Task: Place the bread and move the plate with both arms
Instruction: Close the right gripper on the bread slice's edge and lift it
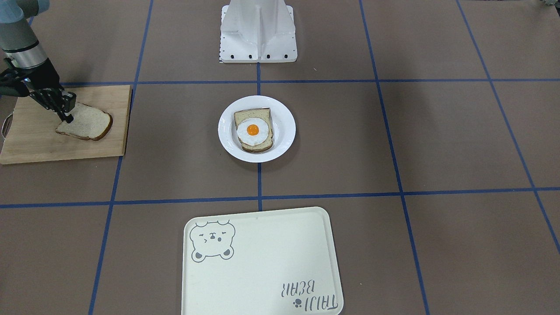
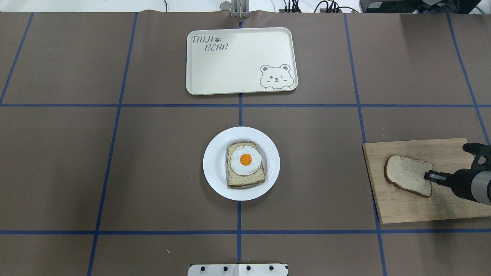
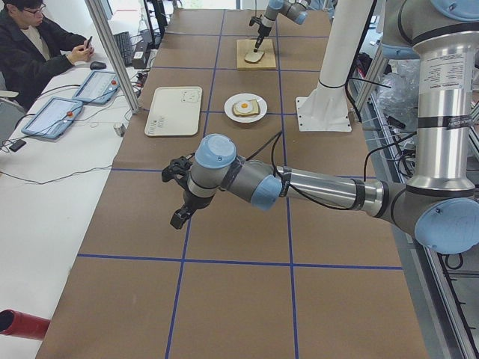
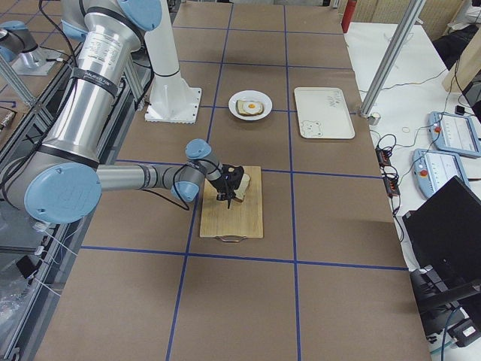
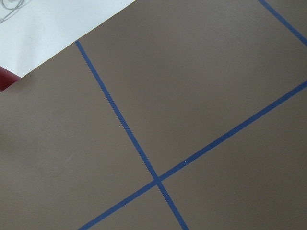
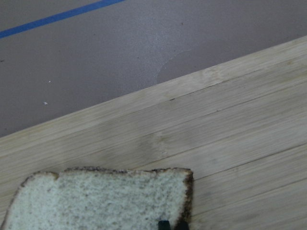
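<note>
Watching the front-facing view, I see my right gripper pinched on the flat edge of the bread, a pale slice with dark brown crust on the wooden cutting board. Overhead, the white plate sits mid-table, well apart, carrying an egg-topped slice. In the left side view, I cannot tell how wide my left gripper stands.

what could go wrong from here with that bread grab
1. The jaws of the right gripper pinch the bread at one crust edge only, and it lies flat on the cutting board. It might sag, slip or tear on the carry.
2. The plate already holds an egg-topped slice, so a skewed drop could land on the rim or shove the egg.
</note>
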